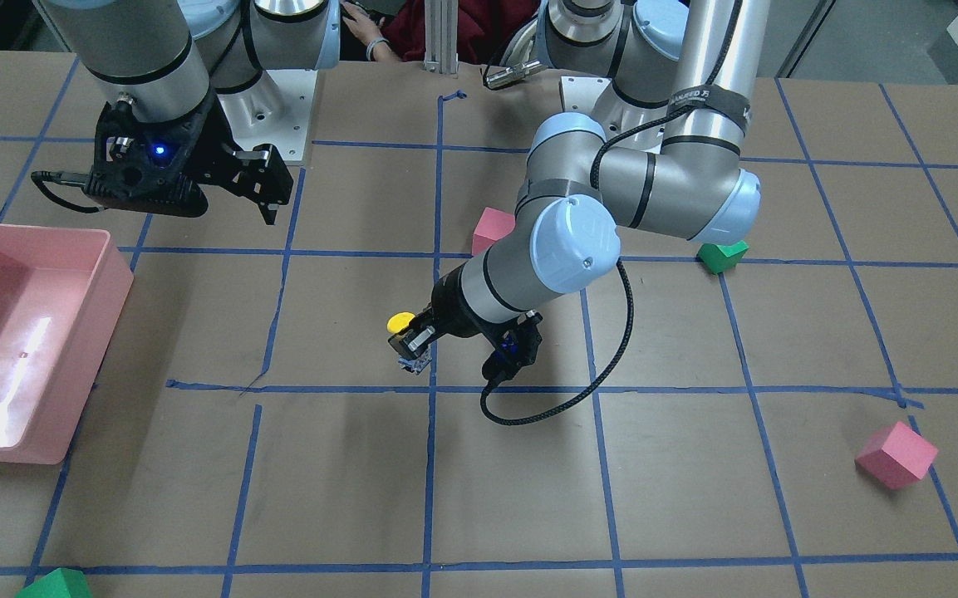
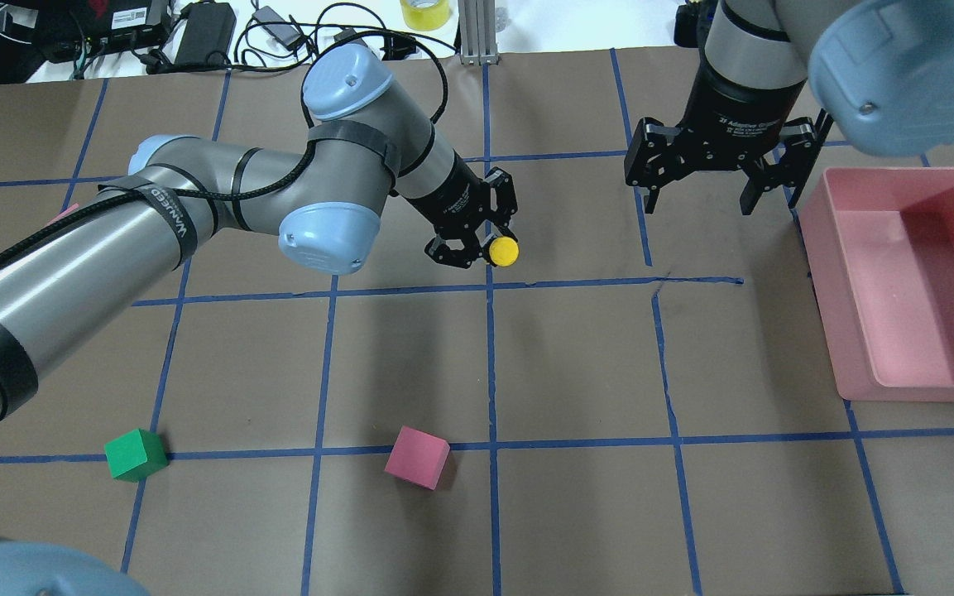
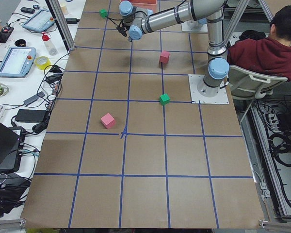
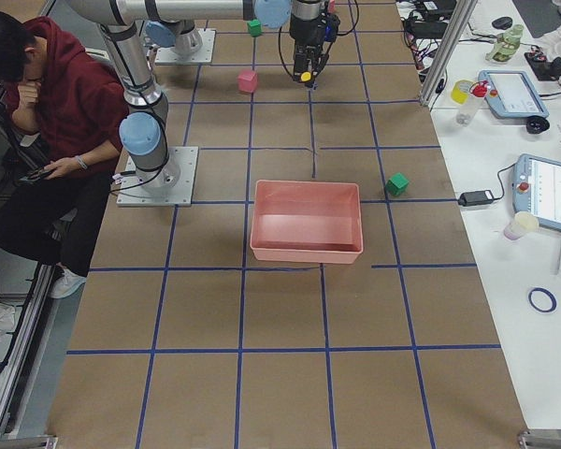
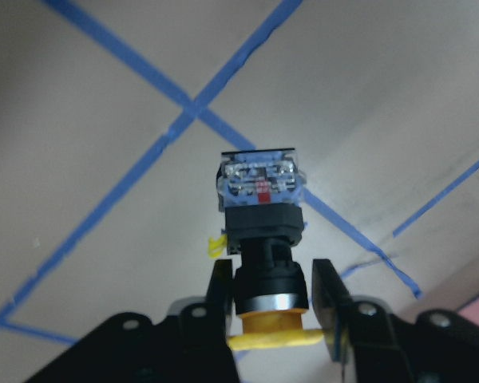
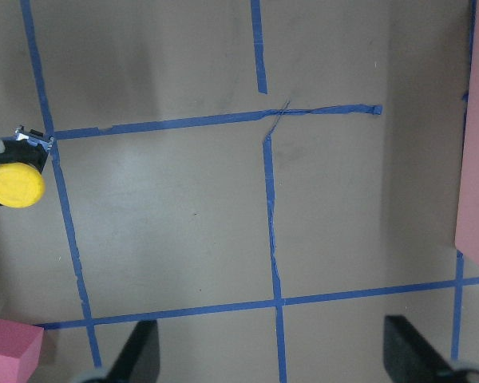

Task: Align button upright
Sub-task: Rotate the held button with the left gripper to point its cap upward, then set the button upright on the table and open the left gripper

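The button (image 1: 400,321) has a round yellow cap, a black body and a silvery base. My left gripper (image 1: 412,345) is shut on its black body just below the cap, near a blue tape crossing at mid-table. In the left wrist view the fingers (image 5: 323,291) clamp the button (image 5: 263,231), whose base points at the table, well above it. The overhead view shows the cap (image 2: 504,251) beside the left gripper (image 2: 477,248). My right gripper (image 2: 698,203) is open and empty, hovering well to the side, near the pink bin.
A pink bin (image 2: 898,174) stands on the table's right half. A pink cube (image 2: 417,457) and a green cube (image 2: 136,454) lie nearer the robot's base. Another pink cube (image 1: 896,454) and a green cube (image 1: 55,584) lie on the far side.
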